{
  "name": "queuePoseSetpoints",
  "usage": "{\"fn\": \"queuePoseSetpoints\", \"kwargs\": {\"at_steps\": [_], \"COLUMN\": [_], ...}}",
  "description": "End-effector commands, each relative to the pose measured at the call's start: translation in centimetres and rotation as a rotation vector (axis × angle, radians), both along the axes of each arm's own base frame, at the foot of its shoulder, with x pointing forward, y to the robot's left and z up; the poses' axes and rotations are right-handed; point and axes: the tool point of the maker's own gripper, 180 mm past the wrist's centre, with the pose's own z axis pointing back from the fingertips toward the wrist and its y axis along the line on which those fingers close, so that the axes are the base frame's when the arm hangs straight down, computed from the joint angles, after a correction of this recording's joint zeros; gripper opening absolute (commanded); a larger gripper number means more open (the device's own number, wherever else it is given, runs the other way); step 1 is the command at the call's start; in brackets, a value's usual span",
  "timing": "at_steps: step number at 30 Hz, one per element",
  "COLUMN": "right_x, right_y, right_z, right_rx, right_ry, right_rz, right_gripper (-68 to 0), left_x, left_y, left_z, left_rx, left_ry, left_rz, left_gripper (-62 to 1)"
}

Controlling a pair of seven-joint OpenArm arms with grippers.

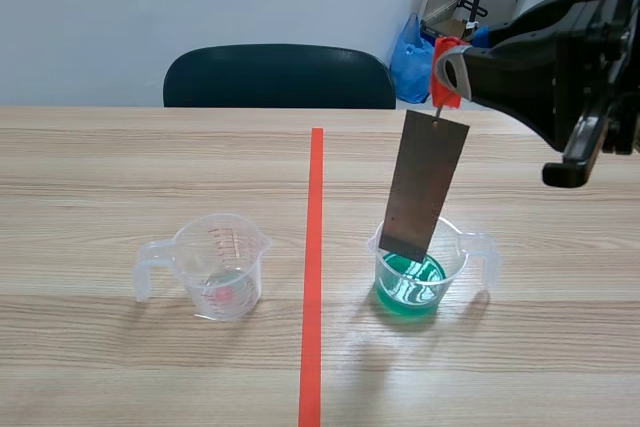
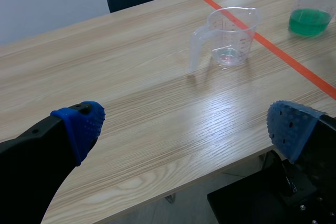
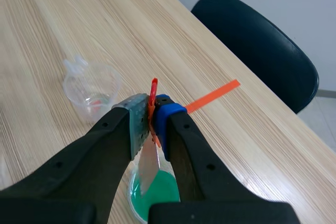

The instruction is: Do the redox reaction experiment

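A grey metal strip [image 1: 425,187] hangs from a red clip [image 1: 447,65], and my right gripper [image 1: 443,75] is shut on that clip, raised over the table's right half. The strip's lower end sits in the mouth of a clear cup of green liquid [image 1: 418,282]; whether it touches the liquid I cannot tell. In the right wrist view the gripper [image 3: 152,115] pinches the clip [image 3: 154,94], with the strip [image 3: 148,165] and the green cup [image 3: 160,192] below. A second clear cup [image 1: 215,269], nearly empty, stands left of the tape line. My left gripper [image 2: 184,124] is open over the table's near edge.
A dark chair [image 1: 280,77] stands behind the table's far edge, with a blue bag [image 1: 410,57] and other equipment at the back right. From the left wrist the nearly empty cup [image 2: 231,38] and the green cup [image 2: 311,13] lie far ahead.
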Motion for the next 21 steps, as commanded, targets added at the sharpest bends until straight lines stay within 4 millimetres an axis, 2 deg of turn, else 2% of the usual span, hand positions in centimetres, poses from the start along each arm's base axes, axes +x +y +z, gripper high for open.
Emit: {"fn": "queuePoseSetpoints", "kwargs": {"at_steps": [1,7,15,21], "right_x": [0.8,1.6,1.8,2.2], "right_y": [-0.6,-1.5,-1.8,-2.3], "right_z": [0.2,-1.0,-1.4,-2.8], "right_rx": [0.0,-0.022,-0.015,-0.009], "right_ry": [-0.023,-0.026,-0.017,-0.009], "right_rz": [-0.022,-0.066,-0.08,-0.09], "right_gripper": [-66.9,-66.9,-66.9,-66.9], "left_x": [0.2,0.2,0.2,0.2], "left_y": [-0.1,-0.1,-0.1,-0.1], "left_z": [0.5,0.5,0.5,0.5], "left_rx": [-0.007,-0.007,-0.007,-0.008], "left_ry": [-0.024,-0.025,-0.025,-0.026], "left_rz": [0.0,0.0,0.0,0.0], "left_gripper": [1.4,1.4,1.4,1.4]}}
